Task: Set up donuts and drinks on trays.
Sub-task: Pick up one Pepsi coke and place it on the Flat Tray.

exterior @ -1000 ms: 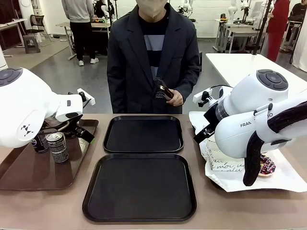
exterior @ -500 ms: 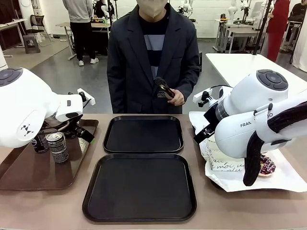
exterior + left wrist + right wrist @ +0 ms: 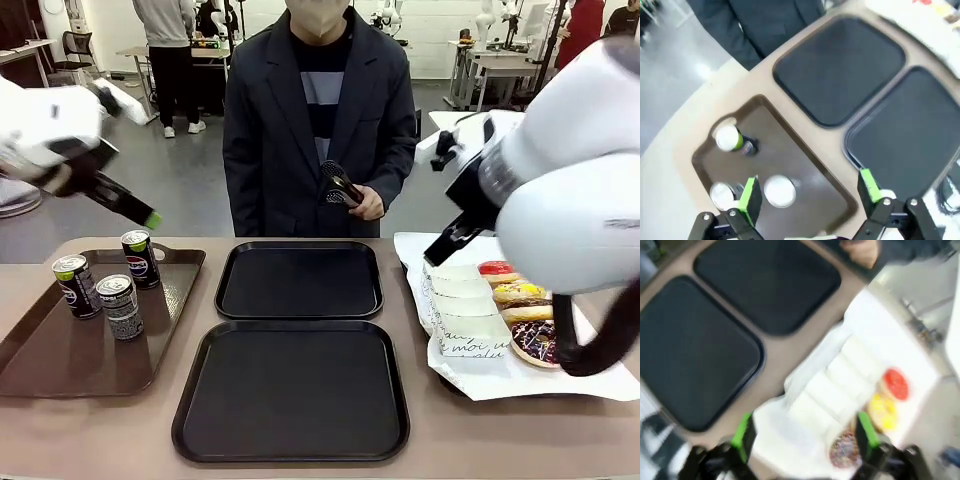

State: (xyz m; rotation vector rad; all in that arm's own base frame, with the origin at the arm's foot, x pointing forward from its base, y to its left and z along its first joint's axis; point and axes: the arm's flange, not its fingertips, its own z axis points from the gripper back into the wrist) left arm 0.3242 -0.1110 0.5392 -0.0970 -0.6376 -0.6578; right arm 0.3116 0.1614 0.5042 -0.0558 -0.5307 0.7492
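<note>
Above brown tray (image 3: 807, 172), left fingers (image 3: 749, 196) spread wide.

Open room lies over both empty black trays (image 3: 299, 281), flanked by standing cans (image 3: 120, 306) left and donuts (image 3: 520, 294) right.

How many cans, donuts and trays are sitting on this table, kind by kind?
Drink cans: 3
Donuts: 4
Black trays: 3
Brown tray: 1
Total: 11
</note>
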